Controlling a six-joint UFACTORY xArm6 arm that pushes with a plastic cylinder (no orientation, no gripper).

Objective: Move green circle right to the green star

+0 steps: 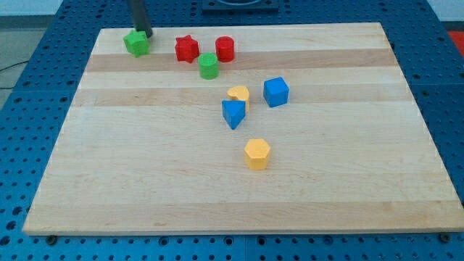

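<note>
The green star (135,43) lies near the board's top left corner. My tip (144,34) stands right against the star's upper right side, touching or almost touching it. The green circle (209,66) is a short cylinder to the right of the star and a little lower, just below the gap between the red star (186,48) and the red circle (225,48). The red star lies between the green star and the green circle.
A yellow heart-like block (238,95), a blue triangle (233,114) and a blue cube (275,91) cluster mid-board. A yellow hexagon (257,154) lies below them. The wooden board (109,181) rests on a blue perforated table.
</note>
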